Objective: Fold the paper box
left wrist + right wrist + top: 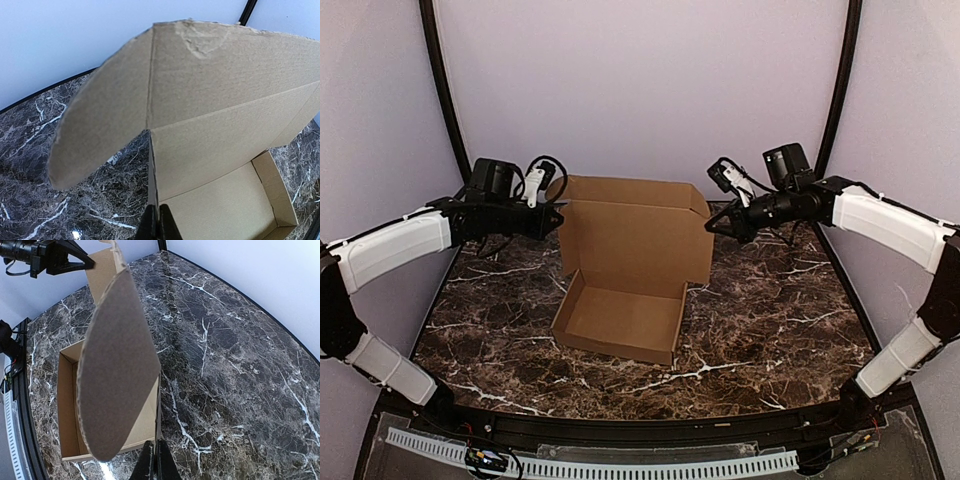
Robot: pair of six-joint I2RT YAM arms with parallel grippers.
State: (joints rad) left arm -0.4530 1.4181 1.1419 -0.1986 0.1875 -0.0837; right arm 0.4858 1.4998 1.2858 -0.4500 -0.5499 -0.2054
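Jaws of left gripper (155, 227), right gripper (154, 462) look clamped on paper box (635, 240) lid edges.
Light, floppy stuff; grip near creases.

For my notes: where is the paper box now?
The paper box stands central in the top view, lid upright, between the left fingers and the right fingers.
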